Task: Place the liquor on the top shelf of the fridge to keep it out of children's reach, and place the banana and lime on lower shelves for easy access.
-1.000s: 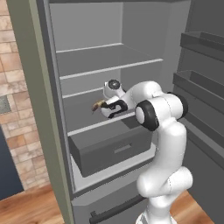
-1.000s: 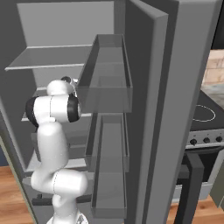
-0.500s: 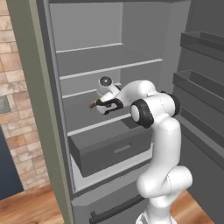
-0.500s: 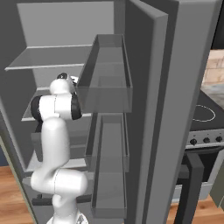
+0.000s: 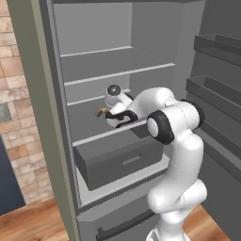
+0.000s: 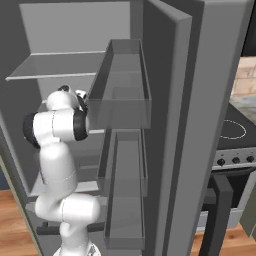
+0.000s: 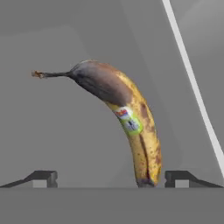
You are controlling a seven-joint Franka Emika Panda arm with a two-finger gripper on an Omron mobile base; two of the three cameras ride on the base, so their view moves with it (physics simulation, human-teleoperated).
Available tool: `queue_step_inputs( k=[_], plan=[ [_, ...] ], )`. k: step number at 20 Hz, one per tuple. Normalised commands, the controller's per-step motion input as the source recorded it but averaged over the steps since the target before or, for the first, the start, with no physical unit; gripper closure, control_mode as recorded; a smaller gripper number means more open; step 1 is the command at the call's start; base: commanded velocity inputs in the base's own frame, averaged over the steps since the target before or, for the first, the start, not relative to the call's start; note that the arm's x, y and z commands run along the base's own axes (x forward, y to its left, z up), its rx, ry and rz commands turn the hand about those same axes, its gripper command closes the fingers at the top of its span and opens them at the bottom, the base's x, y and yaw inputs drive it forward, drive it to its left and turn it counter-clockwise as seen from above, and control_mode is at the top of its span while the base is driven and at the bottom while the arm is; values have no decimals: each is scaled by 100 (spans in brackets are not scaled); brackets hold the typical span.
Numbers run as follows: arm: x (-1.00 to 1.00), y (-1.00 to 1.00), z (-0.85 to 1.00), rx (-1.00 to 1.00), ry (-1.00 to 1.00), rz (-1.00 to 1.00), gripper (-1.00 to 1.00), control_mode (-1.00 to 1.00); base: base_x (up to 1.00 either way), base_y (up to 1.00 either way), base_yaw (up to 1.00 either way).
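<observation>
1. Right now the white arm's two-finger gripper [image 7: 107, 178] sits inside the tall grey fridge [image 5: 44, 117], over a wide flat grey lower shelf [image 5: 89, 124] just above the boxy grey drawer [image 5: 120, 160].
2. Pincer state: jaws wide, the dark fingertips [image 7: 43, 177] well apart at 7 and 5 o'clock of the hand view, nothing clamped.
3. The curved yellow-brown banana [image 7: 127, 120] with dark ends and a small sticker lies on that shelf between the tips; stem points to 9 o'clock, blunt end is just beside the 5 o'clock fingertip, contact there not clear.
4. In the left base view a bit of the banana's stem end [image 5: 100, 112] pokes out at 9 o'clock of the hand.
5. Judgement: banana looks released on a lower shelf, so the step in hand is backing out.
6. Doing it well: keep jaws wide and pull straight back along the hand axis, no sideways swing, since the 5 o'clock tip could nudge the blunt end and roll the fruit.
7. Also clear the shelf board above at 12 o'clock before lifting the wrist.
8. The pale back edge [image 7: 192, 87] runs at 2 o'clock of the hand view; the banana sits well inside it, so low risk of falling off.
</observation>
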Motion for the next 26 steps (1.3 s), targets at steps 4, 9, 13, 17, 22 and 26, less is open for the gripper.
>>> queue_step_inputs(
  k=[4, 9, 13, 17, 22, 26],
  plan=[
    [-89, -18, 34, 0, 0, -5, -100, -100, 0, 0, 0],
    [-90, -6, 89, 0, -4, -2, -100, -100, 0, 0, 0],
    [-90, -13, 96, 0, 0, -4, -100, -100, 0, 0, 0],
    [-99, -23, 75, 0, 0, -6, -100, -100, 0, 0, 0],
    [-100, -30, 54, 0, 9, -6, -100, -100, 0, 0, 0],
    [-100, -20, 36, 0, 12, 0, -100, -100, 0, 0, 0]
  ],
)
